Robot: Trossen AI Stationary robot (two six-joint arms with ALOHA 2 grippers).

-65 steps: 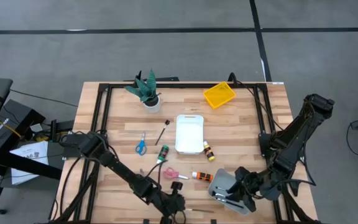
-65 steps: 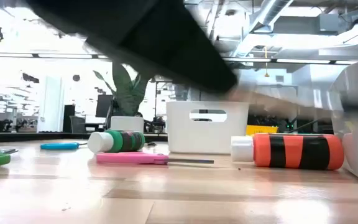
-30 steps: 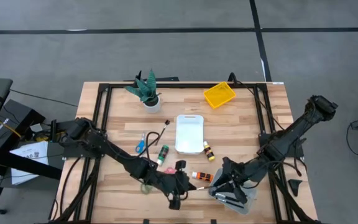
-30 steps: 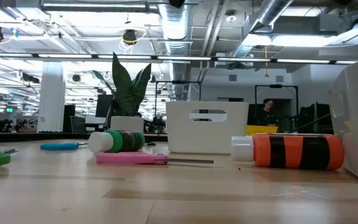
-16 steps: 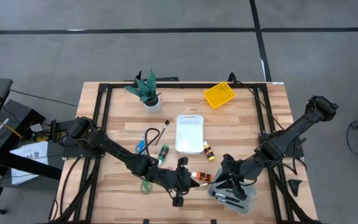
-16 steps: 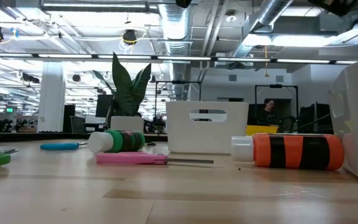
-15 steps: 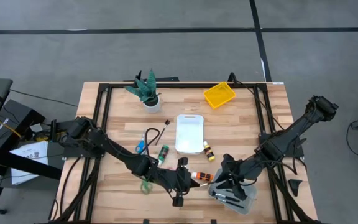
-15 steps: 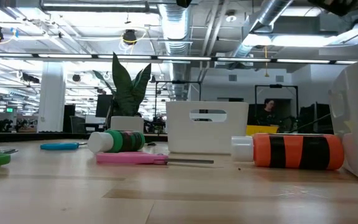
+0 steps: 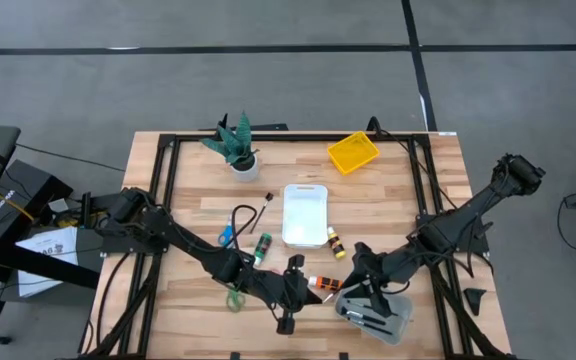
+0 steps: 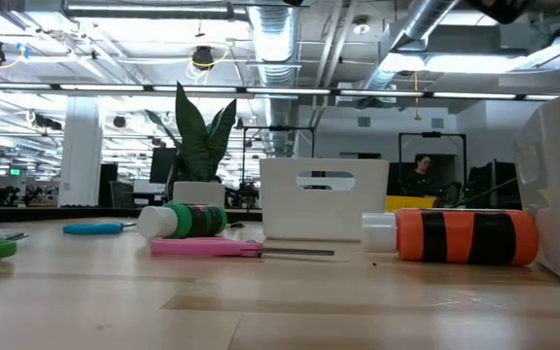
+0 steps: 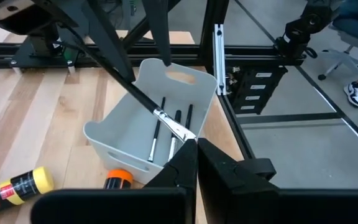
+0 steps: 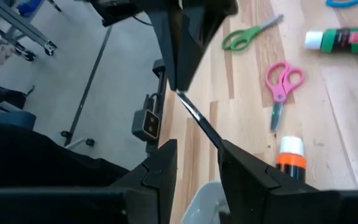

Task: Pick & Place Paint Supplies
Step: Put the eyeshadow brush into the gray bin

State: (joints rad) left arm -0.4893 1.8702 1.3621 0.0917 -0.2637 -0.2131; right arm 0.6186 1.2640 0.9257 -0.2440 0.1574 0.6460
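My left gripper (image 9: pixel 308 290) (image 11: pixel 194 148) is shut on a thin dark-handled brush (image 11: pixel 135 93) just left of the grey tray (image 9: pixel 376 312). My right gripper (image 9: pixel 351 276) (image 12: pixel 202 163) is open. Its fingers stand to one side of the brush's handle (image 12: pixel 205 127) without touching it. Several more brushes (image 11: pixel 166 130) lie in the grey tray. An orange bottle (image 9: pixel 324 285), a yellow bottle (image 9: pixel 336 243), a green bottle (image 9: pixel 261 247), pink scissors (image 12: pixel 281 82), green scissors (image 9: pixel 236 297), blue scissors (image 9: pixel 226 236) and another brush (image 9: pixel 258 213) lie on the table. My left gripper pinches the brush at its pale bristle end (image 11: pixel 184 132), just past the silver ferrule (image 11: pixel 165 119), between its two fingertips. The fingers come roughly level from the table's left. The brush is lifted clear, and its dark handle sticks out toward my right gripper above the grey tray.
A white tray (image 9: pixel 305 213) sits mid-table, with a yellow tray (image 9: pixel 353 153) and a potted plant (image 9: pixel 236 146) at the far edge. In the low view the orange bottle (image 10: pixel 455 236) and the pink scissors (image 10: pixel 222 248) lie in front of the white tray (image 10: pixel 324 199).
My right gripper has moved a little toward the table's left and far side and has closed in on the brush handle. My left gripper has kept the brush almost still.
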